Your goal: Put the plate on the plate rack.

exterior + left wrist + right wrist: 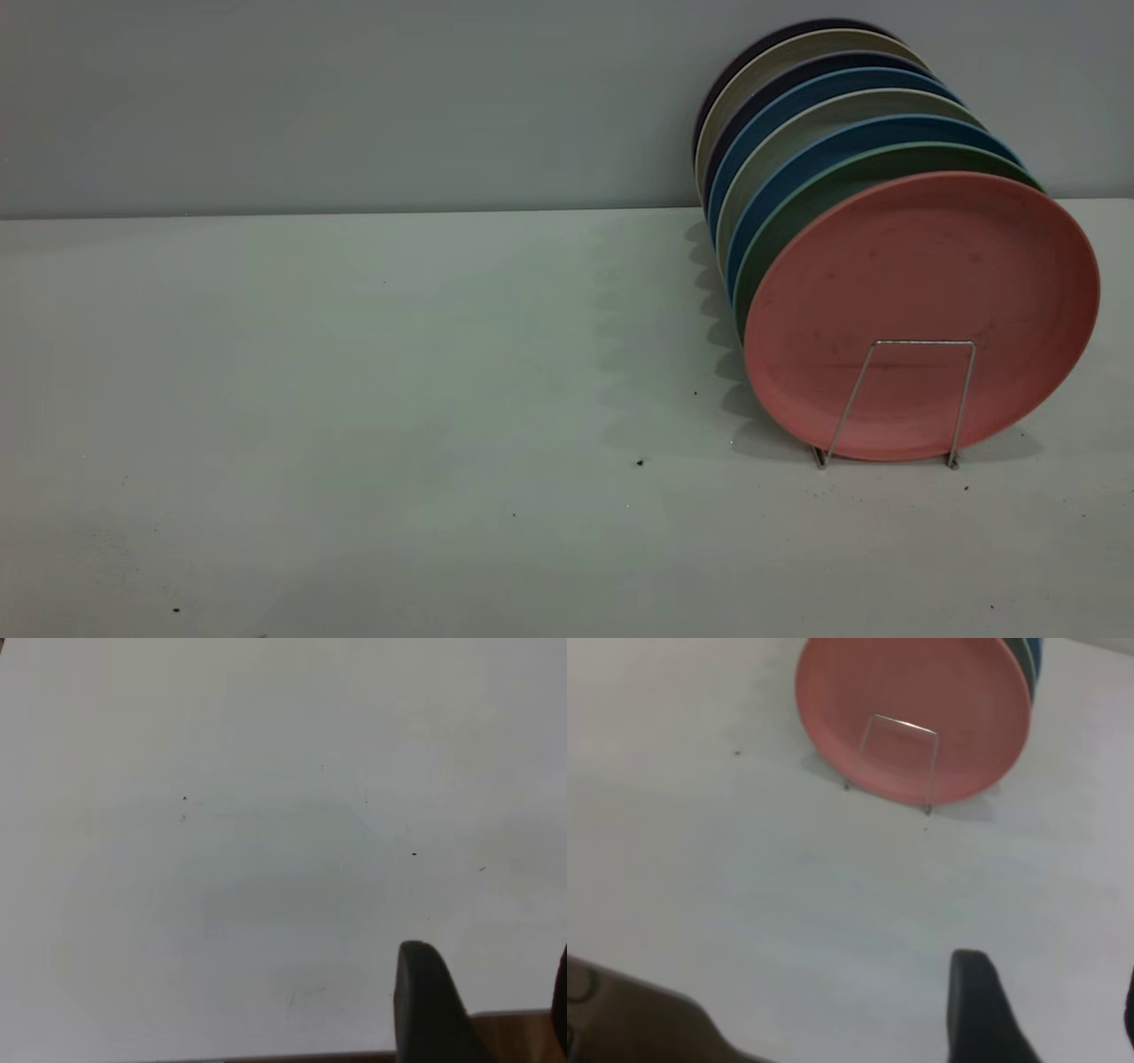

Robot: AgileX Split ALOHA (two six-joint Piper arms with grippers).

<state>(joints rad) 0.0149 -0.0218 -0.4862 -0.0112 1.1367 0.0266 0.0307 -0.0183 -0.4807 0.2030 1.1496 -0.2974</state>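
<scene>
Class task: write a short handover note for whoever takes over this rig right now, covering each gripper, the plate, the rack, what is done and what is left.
Left gripper: over bare table, holding nothing.
Right gripper: back from the rack, holding nothing.
Plate: upright at the front of the row, behind the front loop of the plate rack.
Done: the plate looks racked.
Left: apparently nothing.

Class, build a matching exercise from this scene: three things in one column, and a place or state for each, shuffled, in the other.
Things:
1. plate
2. plate rack
3. green plate

Descriptions:
A. directly behind the salmon-pink one
B. thin wire loop in front of the stack
C. standing on edge at the front of the row

Pairs: 1-C, 2-B, 3-A
</scene>
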